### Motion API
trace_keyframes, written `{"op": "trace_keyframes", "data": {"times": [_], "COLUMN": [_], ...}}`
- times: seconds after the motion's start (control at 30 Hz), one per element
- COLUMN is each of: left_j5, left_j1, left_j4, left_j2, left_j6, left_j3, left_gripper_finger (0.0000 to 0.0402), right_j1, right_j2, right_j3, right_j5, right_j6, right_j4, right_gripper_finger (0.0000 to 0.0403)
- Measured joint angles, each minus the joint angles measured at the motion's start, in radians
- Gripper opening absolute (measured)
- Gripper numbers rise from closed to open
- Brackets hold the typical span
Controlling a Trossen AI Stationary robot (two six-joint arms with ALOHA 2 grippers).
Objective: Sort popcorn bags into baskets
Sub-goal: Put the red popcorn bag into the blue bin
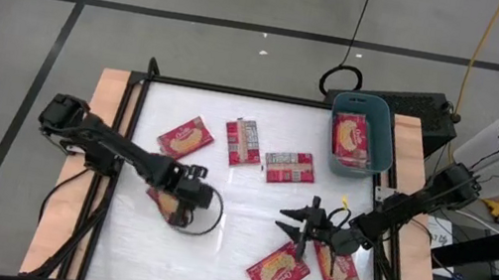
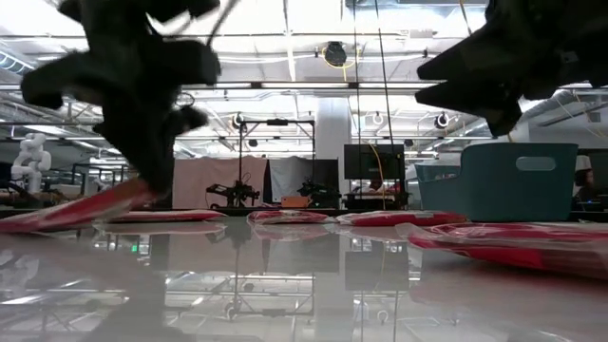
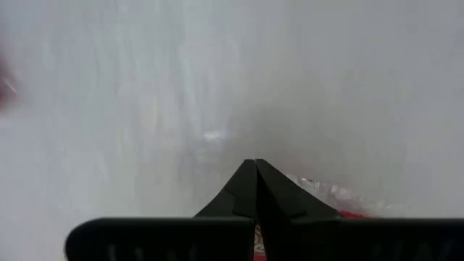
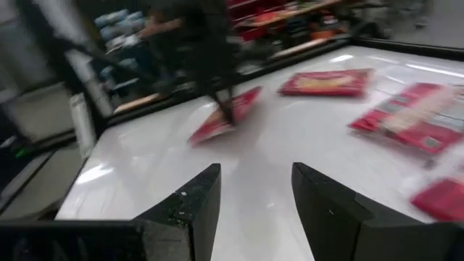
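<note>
My left gripper [image 1: 179,203] points steeply down at the table's near left and is shut on a red popcorn bag [image 4: 217,119]. That bag slants, one end raised, as the low view shows [image 2: 81,207]. My right gripper [image 4: 255,181] hangs open and nearly level over the table's near right [image 1: 285,221], with nothing between its fingers. Three more bags [image 1: 186,137], [image 1: 246,142], [image 1: 288,167] lie flat toward the far side. Two bags [image 1: 277,270], [image 1: 337,270] lie near the front. The teal basket [image 1: 383,131] at the far right holds a bag [image 1: 352,139]. My left gripper pinches the popcorn bag by one edge [image 3: 330,194] between its two shut fingers [image 3: 255,181], coming from above and pointing steeply down. The bag's held end [image 2: 133,195] is raised, and its other end [image 2: 19,224] stays on the table, so it sits tilted.
A black frame [image 1: 237,91] rims the white tabletop. Bare table lies in the middle between the two grippers [image 1: 239,209]. A black box [image 1: 425,113] stands beyond the basket, off the far right corner.
</note>
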Motion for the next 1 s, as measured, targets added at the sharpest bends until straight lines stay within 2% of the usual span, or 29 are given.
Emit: {"op": "trace_keyframes", "data": {"times": [0.07,0.2,0.33,0.47,0.57,0.67,0.8,1.0], "left_j5": [-0.063,-0.122,-0.138,-0.203,-0.245,-0.262,-0.273,-0.272], "left_j1": [-0.062,-0.171,-0.241,-0.314,-0.367,-0.401,-0.427,-0.451], "left_j4": [0.012,0.153,0.237,0.271,0.276,0.299,0.363,0.424], "left_j2": [-0.014,-0.022,-0.020,-0.021,-0.021,-0.015,-0.015,-0.015], "left_j6": [0.046,0.194,0.321,0.461,0.582,0.640,0.699,0.753], "left_j3": [0.014,0.035,0.034,0.034,0.034,0.034,0.034,0.034], "left_gripper_finger": [0.0002,0.0002,0.0002,0.0001,0.0001,0.0001,0.0001,0.0001], "right_j1": [-0.007,-0.039,-0.112,-0.180,-0.238,-0.288,-0.331,-0.350], "right_j2": [0.000,0.000,0.024,0.083,0.146,0.227,0.345,0.491], "right_j3": [0.009,0.111,0.242,0.310,0.342,0.395,0.514,0.690], "right_j5": [0.030,0.021,-0.092,-0.187,-0.259,-0.354,-0.534,-0.671], "right_j6": [0.028,0.082,0.153,0.113,0.112,0.110,-0.017,-0.266], "right_j4": [-0.035,-0.241,-0.386,-0.389,-0.330,-0.260,-0.258,-0.259], "right_gripper_finger": [0.0164,0.0158,0.0150,0.0149,0.0150,0.0150,0.0155,0.0181]}}
